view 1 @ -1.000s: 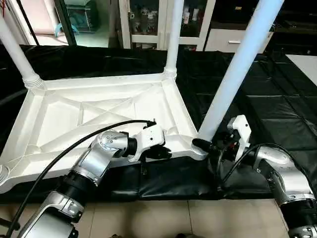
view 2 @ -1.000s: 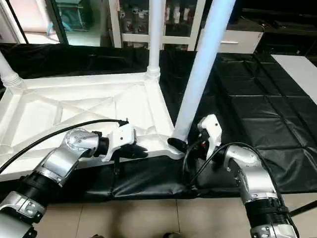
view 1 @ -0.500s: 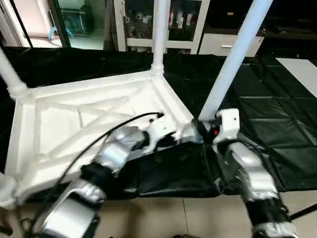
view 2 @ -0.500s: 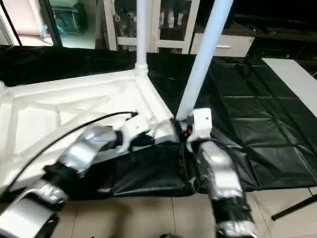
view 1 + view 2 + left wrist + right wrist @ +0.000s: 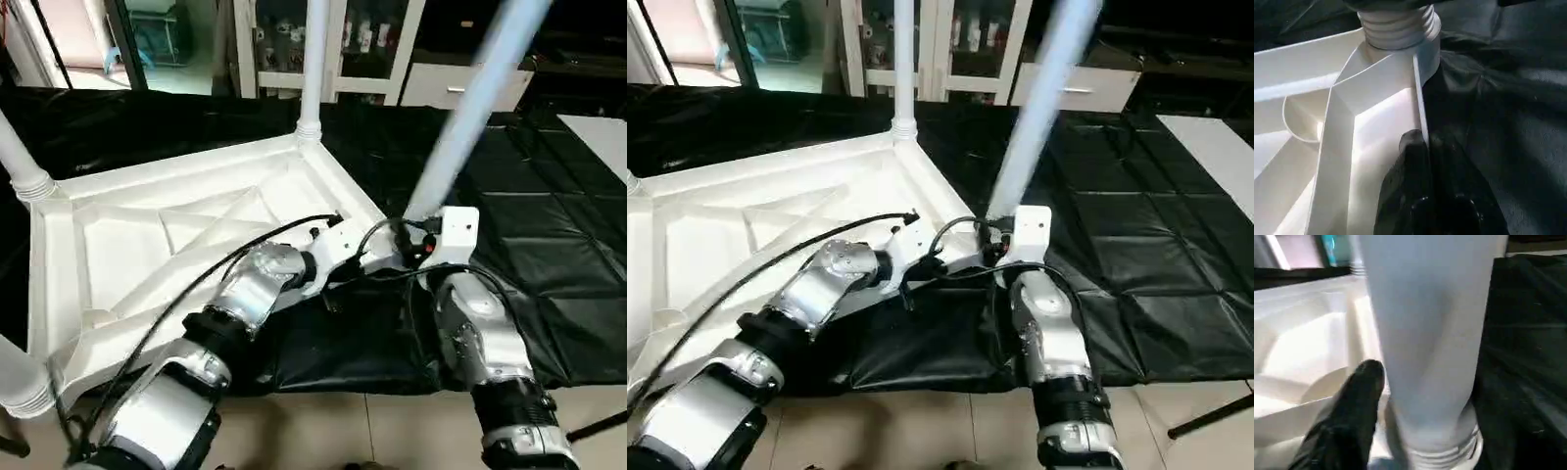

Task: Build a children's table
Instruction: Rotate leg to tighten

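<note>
Left end effector (image 5: pixel 1425 161) pinching tabletop rim (image 5: pixel 1420 105); right end effector (image 5: pixel 1415 396) around leg (image 5: pixel 1425 333)

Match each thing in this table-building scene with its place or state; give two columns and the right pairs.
Things:
1. left gripper
2. right gripper
3. table top
4. black sheet

States:
A. lies upside down, ribbed underside up
B. covers the work table
C. fingers on either side of the base of a leg
D. shut on the table top's rim

Pairs: 1-D, 2-C, 3-A, 4-B
</note>
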